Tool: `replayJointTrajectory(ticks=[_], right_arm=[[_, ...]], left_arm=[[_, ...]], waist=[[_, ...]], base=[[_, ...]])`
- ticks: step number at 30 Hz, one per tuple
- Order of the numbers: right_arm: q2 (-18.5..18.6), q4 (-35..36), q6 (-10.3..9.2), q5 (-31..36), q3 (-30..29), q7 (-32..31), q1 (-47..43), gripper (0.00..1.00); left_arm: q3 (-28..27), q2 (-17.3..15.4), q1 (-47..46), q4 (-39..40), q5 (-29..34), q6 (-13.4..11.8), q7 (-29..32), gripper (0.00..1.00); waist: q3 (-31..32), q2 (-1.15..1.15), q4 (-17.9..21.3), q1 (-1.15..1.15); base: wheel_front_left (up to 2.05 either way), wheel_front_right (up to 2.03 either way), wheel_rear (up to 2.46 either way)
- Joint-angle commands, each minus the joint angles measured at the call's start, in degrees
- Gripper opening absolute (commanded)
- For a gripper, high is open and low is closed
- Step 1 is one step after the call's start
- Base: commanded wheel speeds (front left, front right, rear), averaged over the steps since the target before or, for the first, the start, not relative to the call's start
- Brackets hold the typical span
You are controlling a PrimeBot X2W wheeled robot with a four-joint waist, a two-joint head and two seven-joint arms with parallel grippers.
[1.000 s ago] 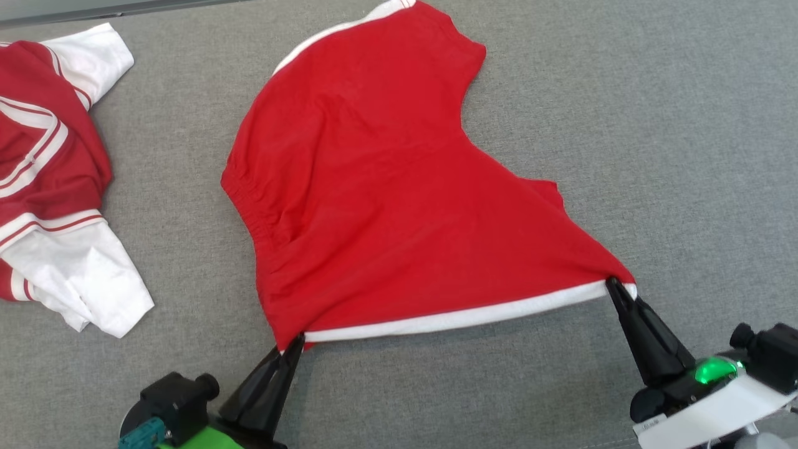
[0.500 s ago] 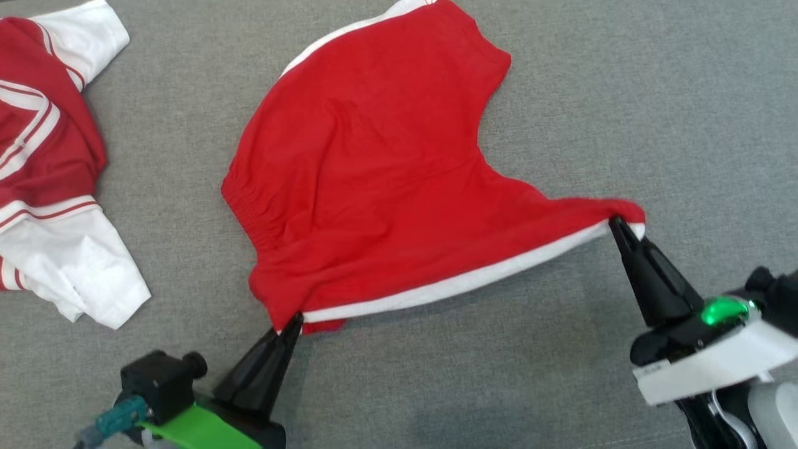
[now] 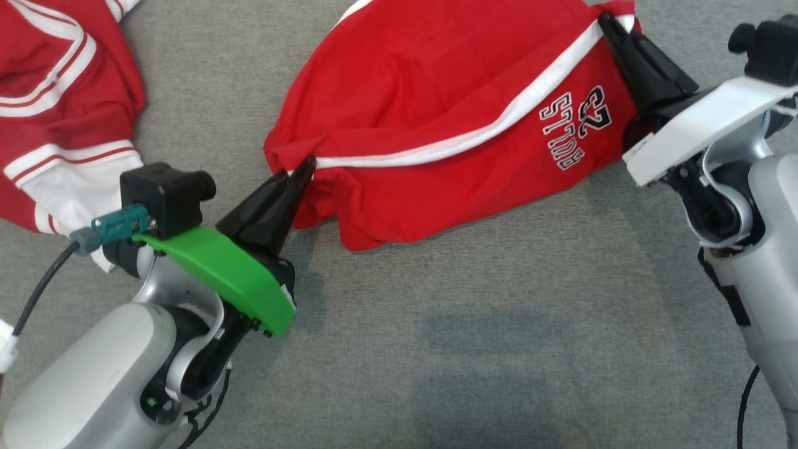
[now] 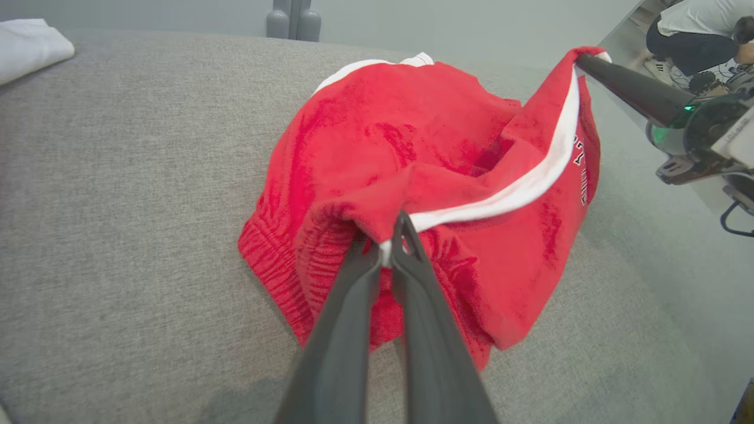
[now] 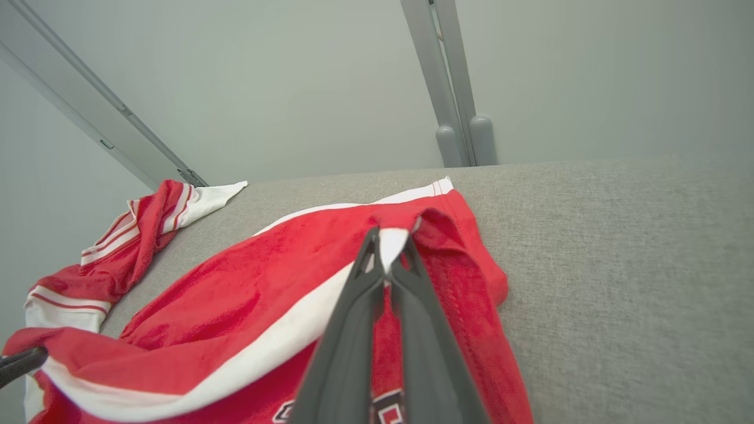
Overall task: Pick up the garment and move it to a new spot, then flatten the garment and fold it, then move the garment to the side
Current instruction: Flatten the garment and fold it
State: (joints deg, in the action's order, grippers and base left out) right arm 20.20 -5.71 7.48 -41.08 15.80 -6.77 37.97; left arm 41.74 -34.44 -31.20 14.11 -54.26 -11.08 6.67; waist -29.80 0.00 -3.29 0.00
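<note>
The garment (image 3: 430, 93) is a pair of red shorts with a white side stripe and a black-and-white print, lying on grey fabric. Its near edge is lifted and carried back over the rest, so the printed underside faces me. My left gripper (image 3: 307, 164) is shut on the garment's left corner (image 4: 386, 250). My right gripper (image 3: 606, 20) is shut on its right corner at the top right, pinching the white stripe (image 5: 392, 241). In the left wrist view the right gripper (image 4: 583, 58) holds its corner raised, with the garment (image 4: 412, 165) bunched beneath.
A second red-and-white garment (image 3: 56, 93) lies crumpled at the left edge, also in the right wrist view (image 5: 118, 247). The grey fabric surface (image 3: 474, 337) stretches toward me. A grey post (image 5: 453, 88) stands behind the far edge. A person (image 4: 695, 35) sits far right.
Both grippers have carried the garment's near edge up and away from me, folding it over the rest. The printed underside now shows. The head camera has shifted as well.
</note>
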Motion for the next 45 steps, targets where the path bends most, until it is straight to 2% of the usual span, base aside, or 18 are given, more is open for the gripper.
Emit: replayJointTrajectory(ticks=[1, 7, 15, 23, 31, 34, 35, 36, 37, 38, 45], right_arm=[[0.86, -2.50, 0.01, 0.29, 0.15, -0.61, 3.51, 0.00], [2.01, -10.42, 0.01, 0.47, 0.49, -1.41, 13.15, 0.00], [4.12, -19.20, 0.01, 1.47, 0.91, -1.78, 20.26, 0.00], [3.83, -23.66, 0.01, 2.04, 3.26, -1.47, 23.02, 0.00], [4.40, -25.33, 0.01, 1.44, 6.33, -1.63, 24.47, 0.00], [4.56, -26.53, 0.01, 2.11, 6.99, -1.50, 24.95, 0.00], [4.55, -27.09, 0.00, 2.54, 7.08, -1.15, 25.06, 0.16], [4.44, -27.59, 0.00, 2.90, 7.31, -0.94, 25.12, 0.44], [4.35, -28.06, 0.01, 3.36, 7.51, -0.58, 25.26, 0.94], [4.44, -28.57, 0.00, 4.00, 7.68, -0.20, 25.39, 1.00], [4.33, -31.41, 0.00, 5.41, 7.04, 2.98, 25.56, 1.00]], left_arm=[[-0.23, 1.30, -3.04, -1.65, -0.19, 0.35, 0.73, 0.00], [-0.28, 6.59, -10.32, -8.70, -1.20, 1.46, 2.16, 0.00], [0.40, 14.40, -18.04, -20.46, -3.11, 3.71, 3.67, 0.00], [0.62, 18.22, -21.90, -28.18, -4.15, 5.38, 3.60, 0.00], [0.98, 18.93, -22.75, -32.10, -4.39, 6.53, 3.30, 0.00], [0.98, 19.28, -22.62, -32.87, -4.64, 6.60, 3.31, 0.34], [0.82, 19.49, -22.49, -33.08, -4.87, 6.44, 3.15, 0.58], [0.76, 19.62, -22.42, -33.23, -4.90, 6.27, 2.97, 1.00], [0.59, 19.77, -22.34, -33.23, -4.92, 6.24, 2.53, 1.00], [0.33, 20.01, -22.06, -33.26, -5.25, 6.10, 2.34, 1.00], [1.92, 18.67, -21.22, -32.04, -1.13, 4.27, 0.14, 1.00]], waist=[[-2.60, 0.00, -5.27, 0.00], [-3.80, 0.00, -8.98, 0.00], [-3.98, 0.00, -11.65, 0.00], [-3.89, 0.00, -11.68, 0.00], [-3.95, 0.00, -11.11, 0.00], [-3.63, 0.00, -11.16, 0.00], [-3.49, 0.00, -11.22, 0.00], [-3.32, 0.00, -11.28, 0.00], [-3.17, 0.00, -11.36, 0.00], [-2.99, 0.00, -11.46, 0.00], [-1.76, 0.00, -11.85, 0.00]], base=[[0.00, 0.00, 0.00], [0.00, 0.00, 0.00], [0.00, 0.00, 0.00], [0.00, 0.00, 0.00], [0.00, 0.00, 0.00], [0.00, 0.00, 0.00], [0.00, 0.00, 0.00], [0.00, 0.00, 0.00], [0.00, 0.00, 0.00], [0.00, 0.00, 0.00], [0.00, 0.00, 0.00]])
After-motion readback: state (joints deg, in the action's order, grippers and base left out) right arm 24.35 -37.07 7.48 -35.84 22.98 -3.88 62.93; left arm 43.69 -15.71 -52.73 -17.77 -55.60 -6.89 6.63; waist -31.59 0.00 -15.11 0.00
